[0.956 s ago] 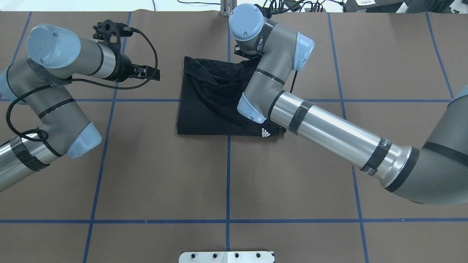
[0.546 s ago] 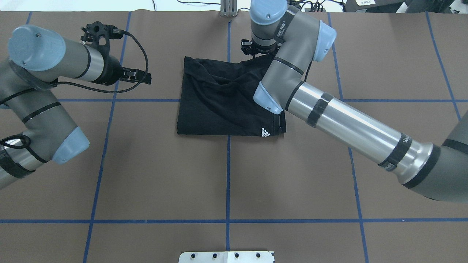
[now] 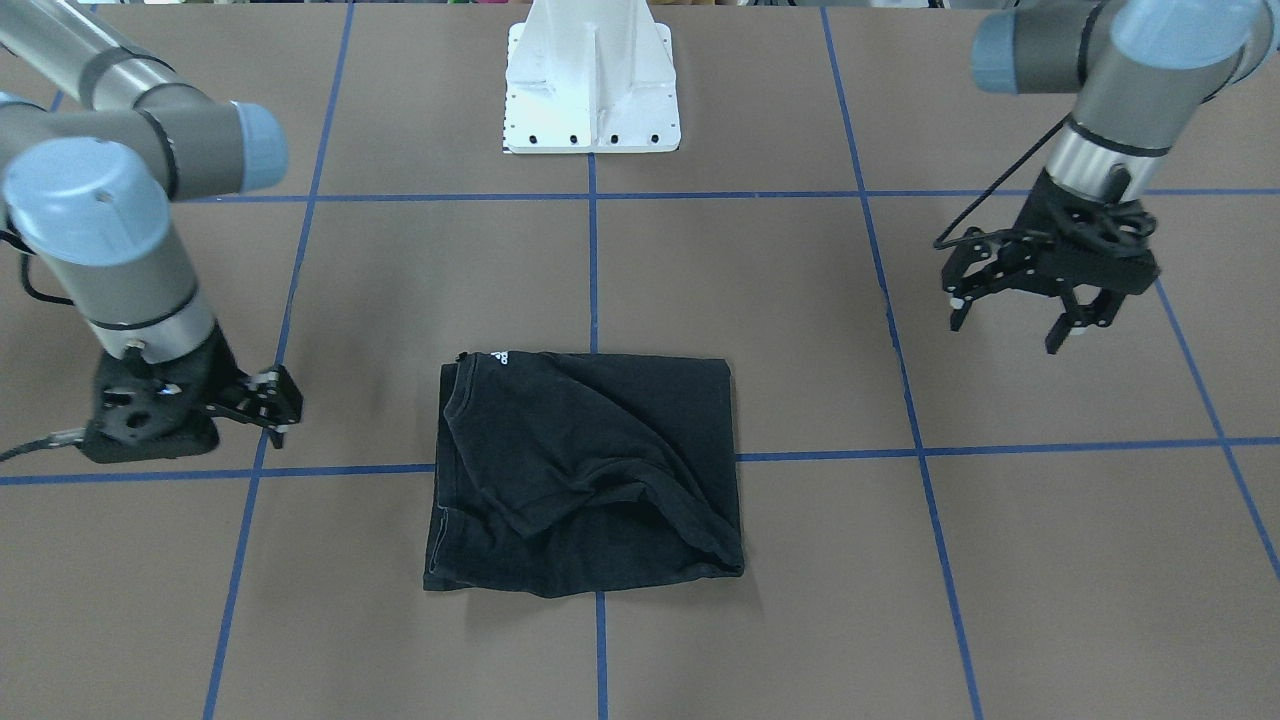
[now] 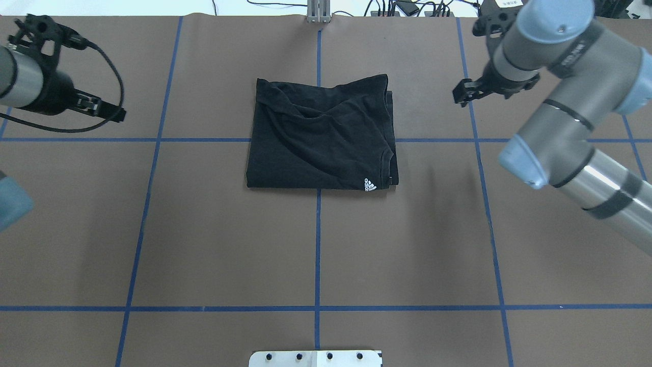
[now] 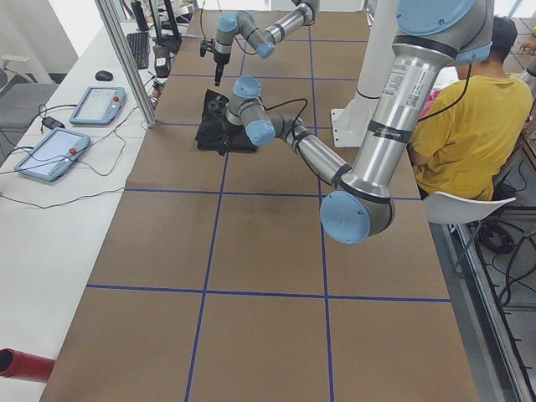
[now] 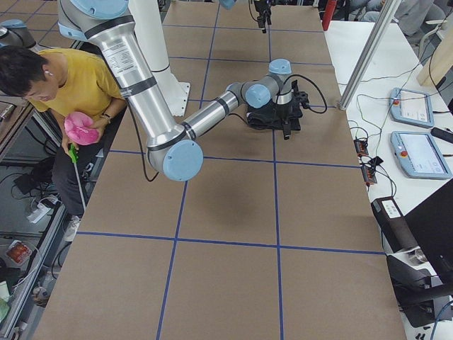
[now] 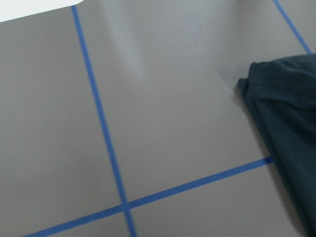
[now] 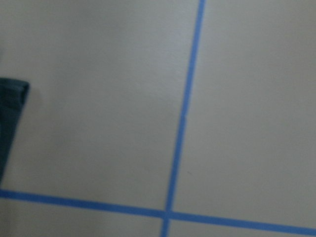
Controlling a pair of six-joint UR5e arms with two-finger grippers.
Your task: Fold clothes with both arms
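Note:
The black T-shirt (image 4: pixel 321 135) lies folded into a rough square at the table's middle, plain side up with creases and a small white logo (image 4: pixel 370 184) at its near right corner. It also shows in the front-facing view (image 3: pixel 585 470). My left gripper (image 3: pixel 1005 325) is open and empty, hovering well off the shirt's left side; it also shows in the overhead view (image 4: pixel 109 111). My right gripper (image 4: pixel 461 96) is off the shirt's far right corner, apart from it, and looks open and empty (image 3: pixel 278 405). The wrist views show only shirt edges (image 7: pixel 286 148) (image 8: pixel 10 108).
Brown table cover with a blue tape grid (image 4: pixel 318 244). The white mounting pedestal (image 3: pixel 590 80) stands at the robot's side. Cables (image 4: pixel 407 7) lie along the far edge. A seated person in yellow (image 5: pixel 469 117) is beside the table; tablets (image 5: pixel 50 151) lie on the side bench.
My right arm has drawn back to the right, off the shirt's far right corner, which now lies uncovered. My left arm has moved farther left. The shirt has not shifted.

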